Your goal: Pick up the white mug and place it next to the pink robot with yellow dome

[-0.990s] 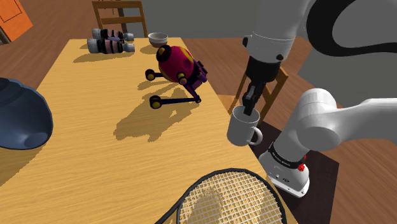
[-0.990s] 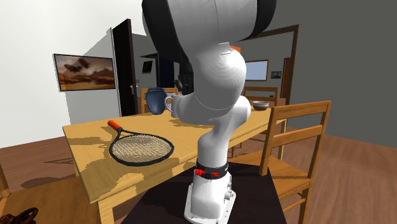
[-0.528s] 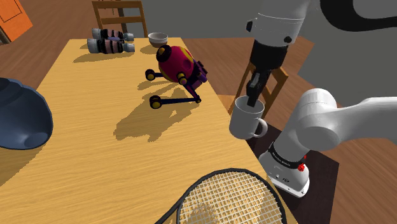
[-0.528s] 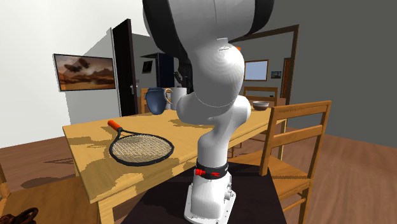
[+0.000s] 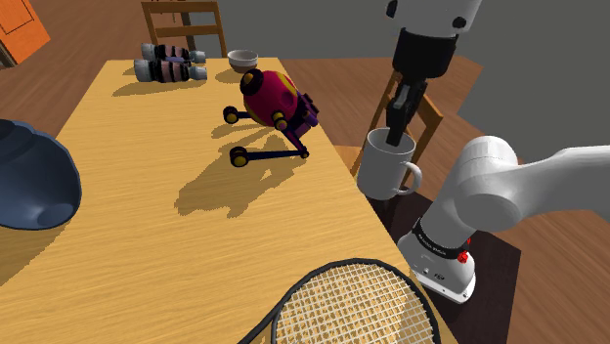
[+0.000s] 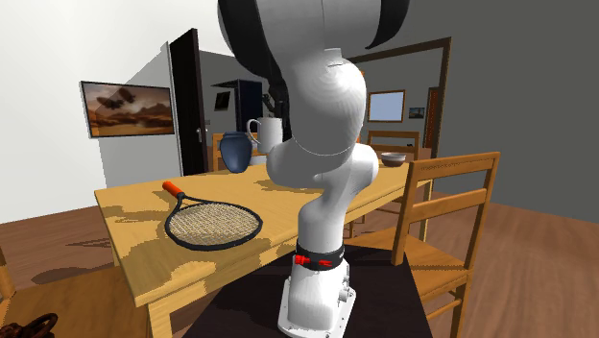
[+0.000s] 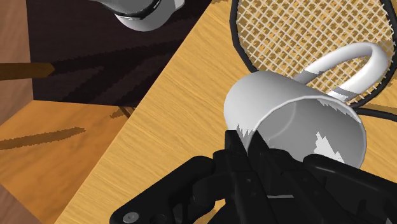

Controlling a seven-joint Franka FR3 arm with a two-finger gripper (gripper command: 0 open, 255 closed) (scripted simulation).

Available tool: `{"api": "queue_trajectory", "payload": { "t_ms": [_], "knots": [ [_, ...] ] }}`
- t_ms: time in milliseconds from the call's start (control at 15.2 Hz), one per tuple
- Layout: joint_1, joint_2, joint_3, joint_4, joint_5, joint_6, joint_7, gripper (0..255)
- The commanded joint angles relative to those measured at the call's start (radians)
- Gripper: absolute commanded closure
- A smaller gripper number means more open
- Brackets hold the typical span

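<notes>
**Gripper holds the mug clear of the table**

Gripper (image 5: 396,135) is clamped on the rim of the white mug (image 5: 385,168), one black finger inside the cup and the other against its outer wall; the wrist view shows the fingers (image 7: 245,147) pinching that wall. The mug hangs in the air, upright, near the wooden table's (image 5: 147,205) edge on the shoulder view's right, its handle turned toward the arm's base. Below it lies a racket (image 5: 354,305), its strings spread behind the mug (image 7: 299,118) in the wrist view. The pink robot with yellow dome (image 5: 271,98) stands on the table well apart from the mug, toward the shoulder view's upper left. A blue vase (image 5: 29,176) sits at the table's left edge.
</notes>
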Motion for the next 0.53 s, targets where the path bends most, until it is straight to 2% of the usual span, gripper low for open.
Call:
{"api": "queue_trajectory", "payload": {
  "t_ms": [0, 462],
  "knots": [
    [-0.002, 0.011, -0.004, 0.033, -0.004, -0.022, 0.003, 255],
    [-0.010, 0.058, -0.018, 0.152, -0.018, -0.094, 0.011, 255]
  ]
}}
